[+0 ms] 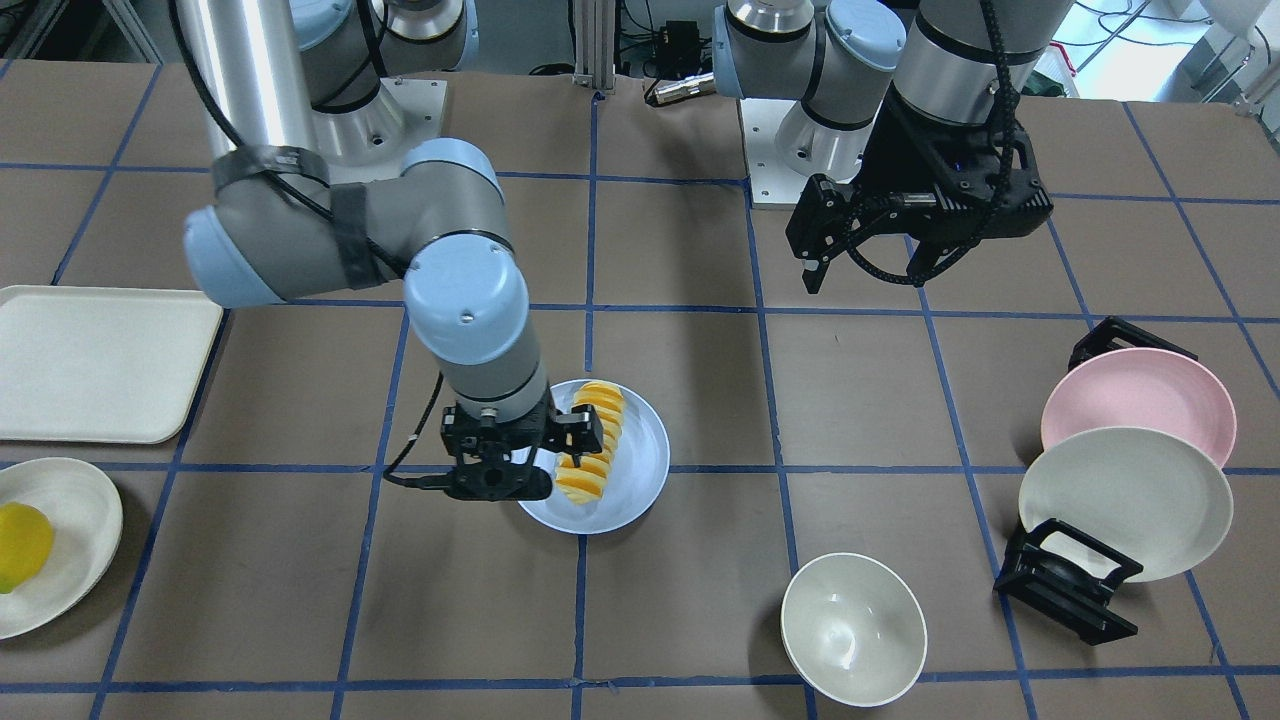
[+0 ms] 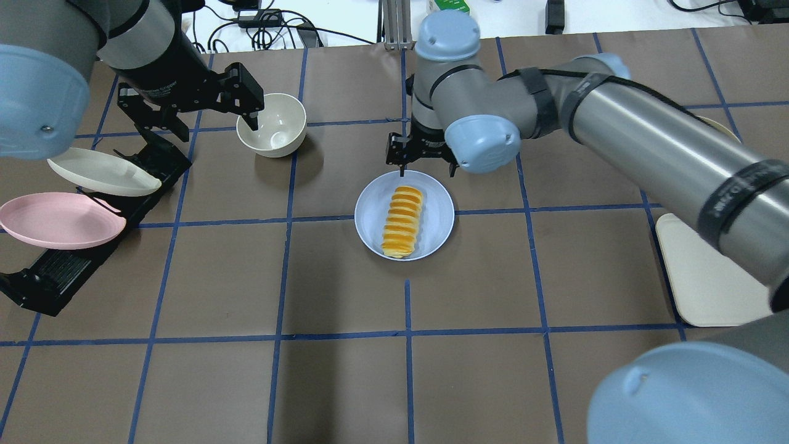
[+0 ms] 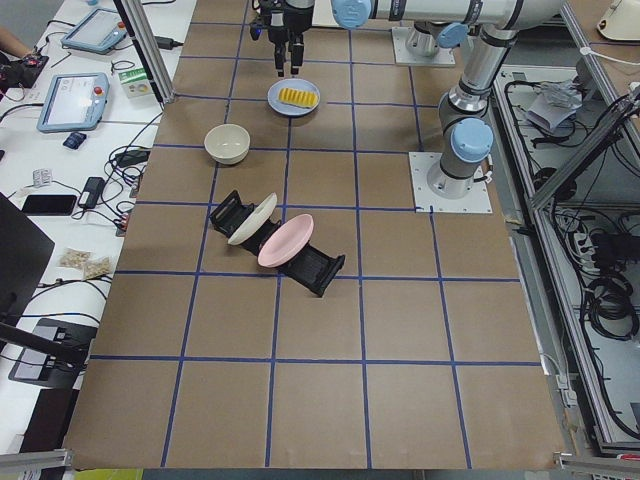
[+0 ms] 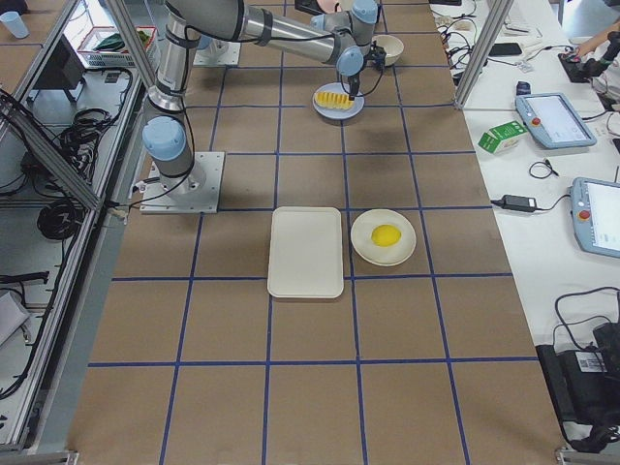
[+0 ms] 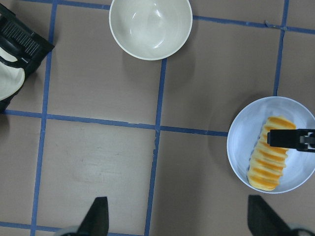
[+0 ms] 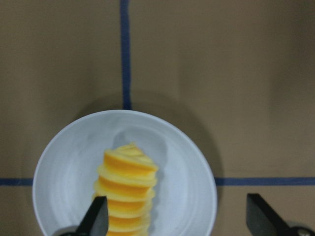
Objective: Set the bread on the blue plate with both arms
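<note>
The bread (image 1: 592, 440), a golden striped loaf, lies lengthwise on the blue plate (image 1: 640, 455) near the table's middle. It shows in the overhead view (image 2: 404, 213) on the plate (image 2: 375, 213). My right gripper (image 1: 520, 445) hangs just above the plate's far edge (image 2: 424, 161), open and empty. Its wrist view shows the bread (image 6: 125, 191) and plate (image 6: 182, 167) below the spread fingers. My left gripper (image 1: 868, 272) is open and empty, raised near the white bowl (image 2: 272, 123). Its wrist view shows the bread (image 5: 269, 162) at the right.
A white bowl (image 1: 852, 628) stands near the operators' edge. A pink plate (image 1: 1135, 400) and a cream plate (image 1: 1125, 500) lean in a black rack (image 1: 1065, 590). A cream tray (image 1: 95, 360) and a cream plate with a yellow fruit (image 1: 20, 545) lie on my right side.
</note>
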Controlling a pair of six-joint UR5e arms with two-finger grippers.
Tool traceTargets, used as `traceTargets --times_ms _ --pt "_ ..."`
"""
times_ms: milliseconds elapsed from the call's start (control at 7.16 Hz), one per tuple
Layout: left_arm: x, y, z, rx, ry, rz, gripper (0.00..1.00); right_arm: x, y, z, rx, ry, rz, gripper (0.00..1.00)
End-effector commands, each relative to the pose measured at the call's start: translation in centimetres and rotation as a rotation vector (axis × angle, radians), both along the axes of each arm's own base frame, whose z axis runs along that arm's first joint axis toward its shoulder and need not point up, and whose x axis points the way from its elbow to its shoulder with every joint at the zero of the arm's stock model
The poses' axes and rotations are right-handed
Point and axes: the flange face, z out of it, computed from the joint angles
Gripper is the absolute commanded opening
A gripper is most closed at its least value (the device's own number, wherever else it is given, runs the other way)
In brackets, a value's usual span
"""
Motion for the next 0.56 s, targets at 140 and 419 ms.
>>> traceTargets --times_ms 140,419 --pt "0.0 0.0 -0.2 0.003 -0.001 0.000 1.00 -10.2 4.5 11.6 0.064 0.016 -0.135 1.00" --pt "0.0 0.0 -0.2 0.003 -0.001 0.000 1.00 -13.5 9.0 16.6 0.112 0.022 -0.118 1.00"
